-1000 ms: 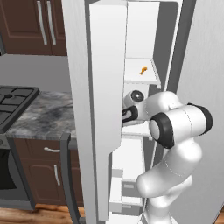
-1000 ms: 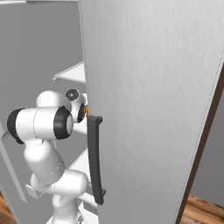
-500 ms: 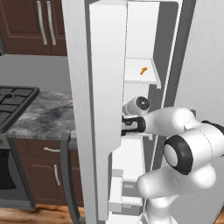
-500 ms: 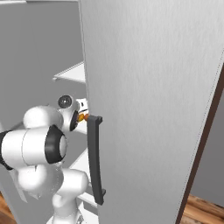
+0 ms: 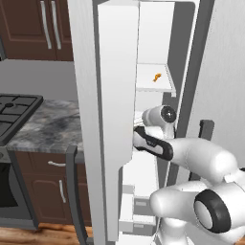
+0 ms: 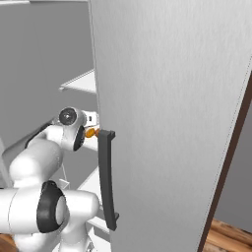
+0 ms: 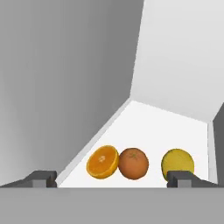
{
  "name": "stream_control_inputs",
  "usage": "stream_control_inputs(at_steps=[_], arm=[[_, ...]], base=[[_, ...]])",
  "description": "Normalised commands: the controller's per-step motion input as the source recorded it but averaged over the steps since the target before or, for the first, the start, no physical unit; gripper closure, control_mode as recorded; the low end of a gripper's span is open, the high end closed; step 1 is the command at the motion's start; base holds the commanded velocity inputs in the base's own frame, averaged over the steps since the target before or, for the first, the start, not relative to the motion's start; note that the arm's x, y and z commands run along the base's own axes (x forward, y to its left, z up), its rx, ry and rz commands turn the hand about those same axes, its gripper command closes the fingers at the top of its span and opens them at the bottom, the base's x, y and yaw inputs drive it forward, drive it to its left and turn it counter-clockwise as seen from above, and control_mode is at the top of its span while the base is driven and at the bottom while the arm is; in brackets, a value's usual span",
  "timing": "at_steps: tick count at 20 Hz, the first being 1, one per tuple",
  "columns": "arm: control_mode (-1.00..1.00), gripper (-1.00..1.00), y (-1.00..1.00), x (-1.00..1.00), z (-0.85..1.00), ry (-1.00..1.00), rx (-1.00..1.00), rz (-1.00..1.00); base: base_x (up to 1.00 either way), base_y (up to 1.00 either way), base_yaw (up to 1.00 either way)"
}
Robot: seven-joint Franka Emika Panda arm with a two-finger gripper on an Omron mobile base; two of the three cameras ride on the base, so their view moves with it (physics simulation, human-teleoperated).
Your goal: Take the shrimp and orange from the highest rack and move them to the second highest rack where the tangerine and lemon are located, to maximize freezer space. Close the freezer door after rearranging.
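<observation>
Orange (image 7: pixel 103 161), cut in half with its face showing, lies at the lower centre of the hand view on the white rack (image 7: pixel 148 127), touching the tangerine (image 7: pixel 133 163) to its right; the lemon (image 7: pixel 177 162) sits apart, lower right. Gripper (image 7: pixel 112 178) jaws spread wide, empty. Shrimp (image 5: pixel 156 77) rests on the highest rack (image 5: pixel 148 87), upper centre of the left base view.

I stand in a home kitchen: stove (image 5: pixel 14 107) and marble table (image 5: pixel 48 129) at 9 o'clock, dark cabinets (image 5: pixel 33 28), open freezer (image 5: pixel 153 81) ahead.
</observation>
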Motion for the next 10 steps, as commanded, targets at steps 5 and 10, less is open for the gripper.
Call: stream_control_inputs(at_steps=[5,10], arm=[[-1.0,-1.0,0.0,-0.15,0.85,0.05,0.16,-0.32],[-1.0,-1.0,0.0,-0.15,0.64,0.09,0.18,-0.33]], base=[[0.0,0.0,0.0],[0.0,0.0,0.0]])
